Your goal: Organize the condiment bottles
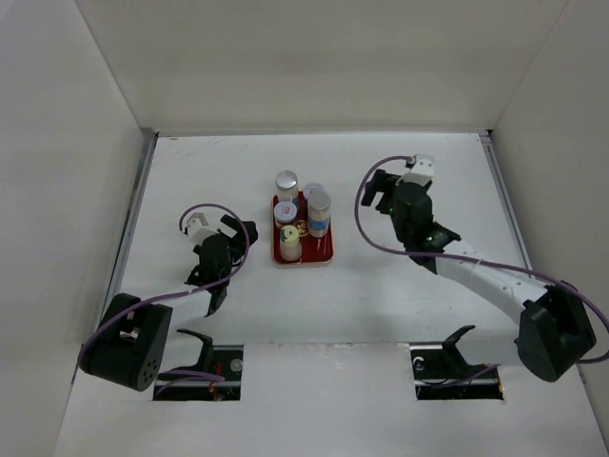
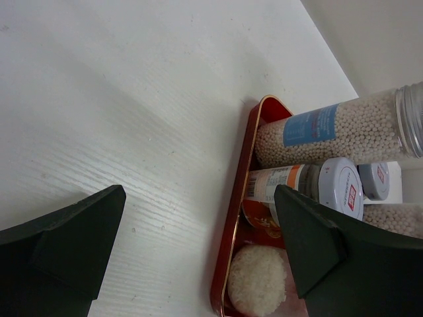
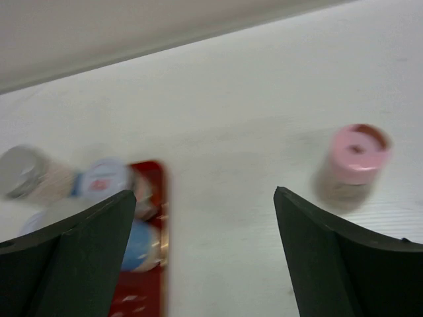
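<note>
Several condiment bottles stand in a red tray point(image 1: 315, 255): a silver-capped one point(image 1: 286, 181) at the back, a white-capped one point(image 1: 285, 211), a blue-labelled one point(image 1: 319, 208) and a pale-yellow-capped one point(image 1: 289, 241) at the front. My left gripper point(image 1: 244, 234) is open and empty just left of the tray; its view shows the tray rim point(image 2: 231, 251), the blue-labelled bottle point(image 2: 330, 129) and the white-capped one. My right gripper point(image 1: 378, 193) is open and empty to the right of the tray. Its blurred view shows a pink-capped bottle point(image 3: 353, 158) standing alone on the table; this bottle is hidden in the top view.
White walls enclose the white table on the left, back and right. The arm bases sit at the near edge, each with a purple cable looping over its arm. The tray also shows blurred in the right wrist view point(image 3: 149, 264).
</note>
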`<state>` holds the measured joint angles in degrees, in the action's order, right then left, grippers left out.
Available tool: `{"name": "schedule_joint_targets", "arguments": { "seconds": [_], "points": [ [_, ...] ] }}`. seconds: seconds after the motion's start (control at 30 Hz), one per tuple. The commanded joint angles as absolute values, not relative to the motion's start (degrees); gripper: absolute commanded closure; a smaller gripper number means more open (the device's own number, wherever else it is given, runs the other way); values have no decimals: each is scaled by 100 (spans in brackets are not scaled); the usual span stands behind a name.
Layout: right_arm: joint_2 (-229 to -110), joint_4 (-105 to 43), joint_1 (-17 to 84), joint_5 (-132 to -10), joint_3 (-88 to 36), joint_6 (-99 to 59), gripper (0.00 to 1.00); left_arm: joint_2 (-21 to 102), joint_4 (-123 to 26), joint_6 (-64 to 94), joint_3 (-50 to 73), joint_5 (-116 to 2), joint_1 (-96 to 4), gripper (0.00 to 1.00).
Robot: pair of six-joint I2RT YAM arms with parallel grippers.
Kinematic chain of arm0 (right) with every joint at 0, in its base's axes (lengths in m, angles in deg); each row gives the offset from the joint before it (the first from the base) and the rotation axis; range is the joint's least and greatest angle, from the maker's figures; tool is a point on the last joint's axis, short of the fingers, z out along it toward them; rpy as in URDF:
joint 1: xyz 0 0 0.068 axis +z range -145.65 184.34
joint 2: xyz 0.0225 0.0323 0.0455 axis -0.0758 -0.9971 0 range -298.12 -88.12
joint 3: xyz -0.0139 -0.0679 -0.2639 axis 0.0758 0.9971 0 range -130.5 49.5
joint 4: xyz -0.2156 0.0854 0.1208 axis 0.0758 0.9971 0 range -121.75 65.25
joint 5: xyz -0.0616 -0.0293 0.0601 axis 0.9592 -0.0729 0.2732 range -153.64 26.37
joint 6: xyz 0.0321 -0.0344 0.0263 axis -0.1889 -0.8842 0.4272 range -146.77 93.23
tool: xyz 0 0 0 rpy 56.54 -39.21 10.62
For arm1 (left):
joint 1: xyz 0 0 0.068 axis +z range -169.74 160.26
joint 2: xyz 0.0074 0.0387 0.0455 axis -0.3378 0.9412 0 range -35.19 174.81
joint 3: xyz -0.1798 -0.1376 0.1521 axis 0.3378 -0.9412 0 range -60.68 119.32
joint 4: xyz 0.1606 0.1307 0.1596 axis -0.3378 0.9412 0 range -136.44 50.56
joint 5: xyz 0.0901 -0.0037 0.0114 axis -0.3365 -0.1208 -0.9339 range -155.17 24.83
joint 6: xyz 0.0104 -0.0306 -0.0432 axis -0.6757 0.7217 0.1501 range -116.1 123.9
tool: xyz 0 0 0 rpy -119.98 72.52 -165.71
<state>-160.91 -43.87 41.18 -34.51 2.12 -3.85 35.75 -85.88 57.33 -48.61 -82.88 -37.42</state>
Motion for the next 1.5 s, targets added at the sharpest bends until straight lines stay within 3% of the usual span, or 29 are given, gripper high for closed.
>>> {"name": "schedule_joint_targets", "arguments": {
  "seconds": [0.0,0.1,0.4,0.47,0.63,0.7,1.1,1.3,1.47],
  "points": [
    [-16237,-4433,3359,-3103,353,-374,6,3459,-8880,5777,-4768,-8336,-3772,0],
    [-16772,-4415,2717,-3050,99,-514,0,3460,-8880,5786,-4776,-8283,-3763,0],
    [-18075,-4335,2065,-3392,-745,-664,1,3520,-8880,5769,-4742,-8327,-3780,0],
    [-18224,-4397,2012,-3410,-842,-664,11,3591,-8880,5777,-4732,-8257,-3780,0],
    [-18269,-4467,1942,-3428,-816,-673,50,3600,-8880,5777,-4724,-8266,-3798,0],
    [-18111,-4441,1968,-3367,-702,-638,55,3583,-8880,5786,-4732,-8240,-3789,0],
    [-15431,-3677,4102,-3199,775,-331,53,3706,-8898,5804,-4671,-8248,-3868,0],
    [-15885,-3816,5315,-3524,231,-128,52,3653,-8907,5795,-4688,-8345,-3833,0],
    [-16615,-4370,5607,-3673,-156,-251,52,3565,-8872,5760,-4724,-8495,-3798,0]
  ]
}}
